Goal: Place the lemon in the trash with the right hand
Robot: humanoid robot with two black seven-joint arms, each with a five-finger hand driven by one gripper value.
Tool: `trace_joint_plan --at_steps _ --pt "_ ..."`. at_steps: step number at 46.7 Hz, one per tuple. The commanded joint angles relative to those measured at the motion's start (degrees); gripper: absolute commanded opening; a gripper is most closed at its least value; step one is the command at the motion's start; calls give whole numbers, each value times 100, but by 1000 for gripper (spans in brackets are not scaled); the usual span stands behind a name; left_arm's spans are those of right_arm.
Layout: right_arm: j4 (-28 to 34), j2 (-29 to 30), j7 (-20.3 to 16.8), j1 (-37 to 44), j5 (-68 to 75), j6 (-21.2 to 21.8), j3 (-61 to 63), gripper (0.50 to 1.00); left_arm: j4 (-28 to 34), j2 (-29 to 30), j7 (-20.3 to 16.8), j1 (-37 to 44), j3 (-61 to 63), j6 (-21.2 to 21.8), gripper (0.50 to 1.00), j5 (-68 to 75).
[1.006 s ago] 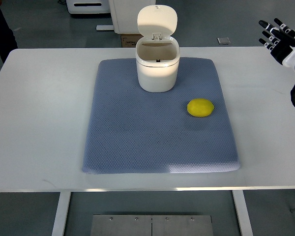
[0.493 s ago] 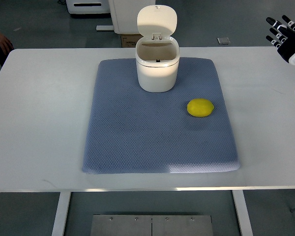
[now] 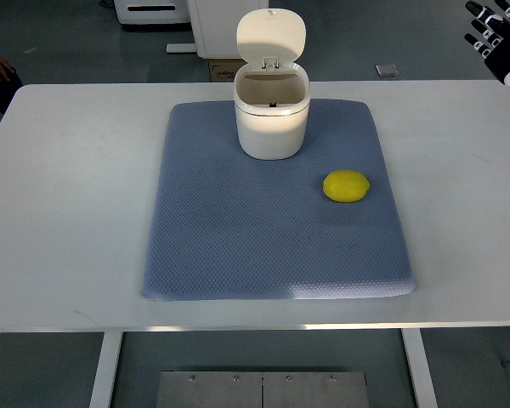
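One lemon (image 3: 347,185), untouched on the blue mat (image 3: 238,238), well apart from the right hand (image 3: 497,36), below and to its left. Right hand sits at top-right edge w/ fingers spread, holding nothing.

Risks, my read: lemon is round, so an off-centre pinch could roll it off the mat. Trash bin (image 3: 272,115) lies farther left of the hand than the lemon; lid is up, but a careless carry could clip the rim or tip the bin.

Count: 1 lemon, 1 bin, 1 mat, 1 table (image 3: 68,187), 1 robot hand visible.
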Motion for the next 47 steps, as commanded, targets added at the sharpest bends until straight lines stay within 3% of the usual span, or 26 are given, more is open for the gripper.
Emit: trace_joint_plan --at_steps 1,7,17,25,38,47 --pt "-170 -22 154 -23 6 -1 105 1000 0 0 -3 3 0 1 1000 0" --pt "-328 -13 383 -49 -2 -1 149 1000 0 0 -3 3 0 1 1000 0" --pt "-144 -30 287 -180 -37 104 -105 1000 0 0 6 -6 0 1 1000 0" --pt "830 -803 287 -330 -336 464 -878 1000 0 0 -3 -6 0 1 1000 0" --pt "2571 -1744 331 -260 -1381 438 -1459 1000 0 0 -3 -6 0 1 1000 0" --pt "3433 -2272 656 -260 -2234 403 -2004 1000 0 0 6 -6 0 1 1000 0"
